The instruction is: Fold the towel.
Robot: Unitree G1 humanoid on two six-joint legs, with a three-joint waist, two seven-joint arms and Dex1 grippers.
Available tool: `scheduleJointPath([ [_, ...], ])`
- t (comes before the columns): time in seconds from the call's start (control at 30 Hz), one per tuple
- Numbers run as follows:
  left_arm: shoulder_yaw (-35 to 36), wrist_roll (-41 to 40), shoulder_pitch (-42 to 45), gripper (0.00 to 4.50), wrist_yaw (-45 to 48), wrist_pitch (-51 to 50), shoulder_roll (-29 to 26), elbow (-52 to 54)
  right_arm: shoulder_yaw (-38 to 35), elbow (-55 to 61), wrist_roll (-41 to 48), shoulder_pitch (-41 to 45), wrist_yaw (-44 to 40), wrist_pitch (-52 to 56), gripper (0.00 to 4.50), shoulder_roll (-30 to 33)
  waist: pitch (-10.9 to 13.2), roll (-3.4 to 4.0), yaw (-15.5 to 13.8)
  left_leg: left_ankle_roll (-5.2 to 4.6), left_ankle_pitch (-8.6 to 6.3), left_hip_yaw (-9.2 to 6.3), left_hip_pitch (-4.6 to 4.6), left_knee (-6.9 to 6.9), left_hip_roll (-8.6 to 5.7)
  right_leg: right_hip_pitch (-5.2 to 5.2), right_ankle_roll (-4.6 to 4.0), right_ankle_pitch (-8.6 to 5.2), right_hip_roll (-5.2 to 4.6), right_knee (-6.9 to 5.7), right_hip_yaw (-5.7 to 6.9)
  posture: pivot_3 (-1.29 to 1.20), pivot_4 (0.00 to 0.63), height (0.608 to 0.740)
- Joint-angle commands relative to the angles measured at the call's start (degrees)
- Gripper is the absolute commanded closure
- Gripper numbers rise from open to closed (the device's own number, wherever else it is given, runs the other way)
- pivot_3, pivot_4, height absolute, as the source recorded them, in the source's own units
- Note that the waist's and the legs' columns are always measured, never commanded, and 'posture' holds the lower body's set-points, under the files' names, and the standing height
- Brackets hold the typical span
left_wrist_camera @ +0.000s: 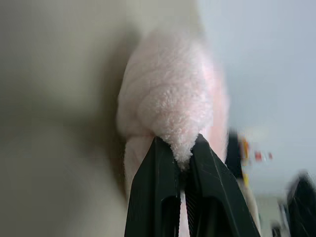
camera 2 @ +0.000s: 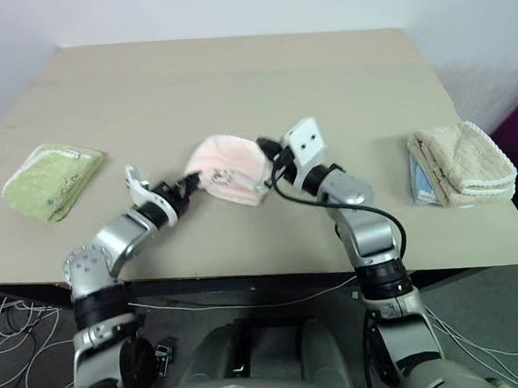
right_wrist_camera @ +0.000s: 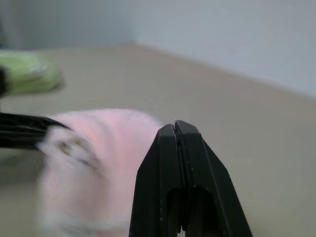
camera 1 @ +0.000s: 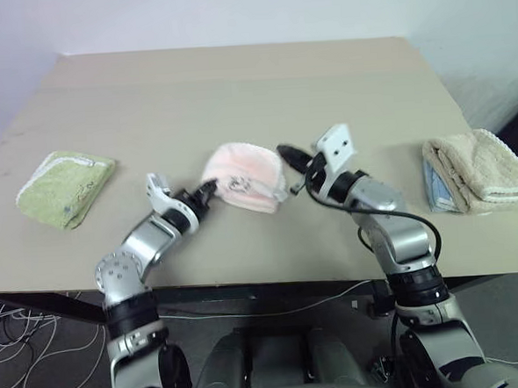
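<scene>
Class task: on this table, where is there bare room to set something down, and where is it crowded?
Bare: the table's whole far half, and the gaps between green towel, pink towel and beige towel. Crowded: the middle, where left pincer and right pincer flank the pink towel.

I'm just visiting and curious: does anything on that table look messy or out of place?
The pink towel in the middle is the odd one: it sits folded in a compact pad, but with the left gripper pinching one edge in shut jaws. The green towel and beige towel at either side lie neatly folded. Nothing looks spilled or damaged.
</scene>
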State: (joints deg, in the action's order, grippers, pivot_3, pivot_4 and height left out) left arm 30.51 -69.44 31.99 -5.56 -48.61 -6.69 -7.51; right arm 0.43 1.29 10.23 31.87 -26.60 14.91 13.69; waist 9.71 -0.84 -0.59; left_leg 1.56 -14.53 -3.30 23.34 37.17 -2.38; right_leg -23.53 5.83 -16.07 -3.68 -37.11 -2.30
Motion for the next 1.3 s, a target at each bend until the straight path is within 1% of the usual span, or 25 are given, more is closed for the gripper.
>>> scheduleJointPath([
  [0.03, 1.92, 3.04, 5.84, 4.47, 4.35, 8.5, -2.0, -4.75, -1.89, -1.21, -0.07, 1.61, 2.17, -2.65, 4.5, -0.37, 0.0, 0.0, 0.03, 0.01, 0.01, 0.01, 0.0, -0.04, 0.0, 0.0, 0.0, 0.0, 0.0, 0.04, 0.0, 0.0, 0.15, 0.74],
  [0.1, 4.63, 5.52, 12.01, 4.47, 7.12, 16.27, -5.09, -11.42, -1.77, -1.6, -0.16, 1.72, 2.39, -3.14, 4.5, -0.35, 0.02, -0.03, 0.07, 0.02, 0.01, 0.02, 0.04, -0.05, 0.02, -0.04, 0.0, 0.0, 0.01, 0.06, 0.0, 0.0, 0.15, 0.74],
  [0.2, 8.88, 5.85, 17.06, 4.47, 9.68, 23.42, -8.43, -18.6, -1.39, -1.49, -0.2, 1.34, 2.56, -3.49, 4.5, -0.4, 0.04, -0.05, 0.57, 0.01, 0.02, 0.05, 0.11, -0.04, 0.03, -0.15, 0.01, 0.0, 0.04, 0.0, -0.02, 0.0, 0.15, 0.74],
  [0.3, 14.37, 5.58, 18.49, 4.47, 10.72, 30.76, -11.58, -23.11, -1.38, -1.02, -0.32, 0.62, 2.97, -3.54, 4.5, -0.42, 0.04, -0.05, 1.55, 0.01, 0.01, 0.05, 0.11, -0.11, 0.05, -0.17, 0.01, 0.0, 0.03, 0.01, -0.03, 0.0, 0.15, 0.74],
  [0.37, 17.82, 6.47, 16.94, 4.47, 10.19, 35.52, -14.06, -25.61, -1.63, -0.49, -0.36, -0.23, 3.35, -3.51, 4.5, -0.21, 0.04, -0.05, 1.84, 0.0, 0.01, 0.07, 0.11, -0.13, 0.08, -0.21, 0.01, 0.0, 0.04, 0.0, -0.05, 0.0, 0.15, 0.74],
  [0.43, 20.83, 6.38, 14.92, 4.47, 9.38, 38.92, -15.11, -27.09, -1.79, -0.06, -0.32, -0.89, 3.59, -3.45, 4.5, -0.01, 0.04, -0.05, 1.92, 0.0, 0.01, 0.08, 0.11, -0.15, 0.12, -0.25, 0.01, 0.0, 0.07, -0.02, -0.07, 0.0, 0.15, 0.74],
  [0.57, 22.96, 6.49, 10.37, 4.47, 8.11, 41.23, -13.89, -26.28, -1.86, -0.02, -0.14, -1.16, 3.71, -3.51, 4.5, 0.23, 0.04, -0.06, 1.29, -0.08, -0.03, 0.08, 0.15, -0.1, 0.1, -0.26, 0.02, 0.0, 0.01, -0.04, -0.08, 0.0, 0.15, 0.74],
  [0.73, 23.1, 5.32, 5.72, 4.47, 5.6, 41.39, -9.14, -21.28, -1.56, -1.17, -0.26, -0.44, 3.25, -3.87, 4.5, 0.37, 0.03, -0.09, 0.21, -0.25, -0.13, 0.0, 0.15, 0.0, -0.01, -0.15, 0.03, 0.01, -0.1, -0.03, -0.02, 0.0, 0.15, 0.74],
  [0.83, 22.37, 4.9, 4.28, 3.64, 4.97, 40.24, -7.21, -18.82, -1.25, -1.79, -0.29, -0.01, 2.85, -4.01, 4.5, 0.28, 0.02, -0.09, 0.07, -0.25, -0.14, 0.0, 0.14, -0.01, -0.01, -0.15, 0.04, 0.01, -0.08, -0.05, -0.02, 0.0, 0.15, 0.74],
  [0.97, 22.02, 3.58, 3.29, 2.25, 4.57, 38.59, -5.44, -15.86, -0.91, -2.33, -0.35, 0.31, 2.52, -4.09, 4.5, 0.07, 0.02, -0.09, 0.01, -0.25, -0.14, 0.0, 0.14, 0.0, 0.0, -0.15, 0.04, 0.01, -0.07, -0.06, -0.01, 0.0, 0.15, 0.74],
  [1.0, 21.8, 3.36, 2.91, 1.96, 4.39, 37.98, -5.15, -15.18, -0.82, -2.41, -0.36, 0.37, 2.47, -4.07, 4.5, -0.02, 0.02, -0.09, 0.02, -0.25, -0.14, 0.0, 0.14, 0.0, 0.0, -0.15, 0.04, 0.01, -0.07, -0.05, -0.01, 0.0, 0.15, 0.74],
  [1.1, 21.29, 2.07, 1.61, 0.84, 3.66, 35.84, -3.97, -12.66, -0.58, -2.48, -0.37, 0.47, 2.43, -4.0, 4.5, -0.24, 0.02, -0.09, 0.04, -0.25, -0.14, 0.0, 0.14, 0.01, 0.0, -0.15, 0.04, 0.01, -0.06, -0.06, -0.01, 0.0, 0.15, 0.74],
  [1.17, 19.97, 0.94, 0.18, 0.28, 3.19, 32.93, -3.2, -10.37, -0.5, -2.37, -0.38, 0.44, 2.52, -3.93, 4.5, -0.35, 0.02, -0.09, 0.01, -0.25, -0.13, 0.0, 0.14, 0.01, 0.0, -0.14, 0.04, 0.01, -0.06, -0.06, -0.02, 0.0, 0.15, 0.74],
  [1.2, 18.93, 0.41, -0.73, 0.02, 2.97, 31.06, -2.7, -8.98, -0.51, -2.37, -0.35, 0.41, 2.56, -3.9, 4.5, -0.39, 0.02, -0.08, 0.01, -0.25, -0.13, 0.0, 0.14, 0.01, 0.0, -0.14, 0.04, 0.01, -0.06, -0.06, -0.01, 0.0, 0.15, 0.74],
  [1.3, 13.73, -0.34, -4.01, 0.02, 3.61, 24.32, -1.08, -3.64, -0.48, -2.33, -0.24, 0.24, 2.7, -3.88, 4.5, -0.51, 0.02, -0.08, -0.13, -0.25, -0.14, 0.0, 0.13, 0.02, 0.0, -0.12, 0.04, 0.01, -0.06, -0.06, -0.01, 0.0, 0.15, 0.74],
])
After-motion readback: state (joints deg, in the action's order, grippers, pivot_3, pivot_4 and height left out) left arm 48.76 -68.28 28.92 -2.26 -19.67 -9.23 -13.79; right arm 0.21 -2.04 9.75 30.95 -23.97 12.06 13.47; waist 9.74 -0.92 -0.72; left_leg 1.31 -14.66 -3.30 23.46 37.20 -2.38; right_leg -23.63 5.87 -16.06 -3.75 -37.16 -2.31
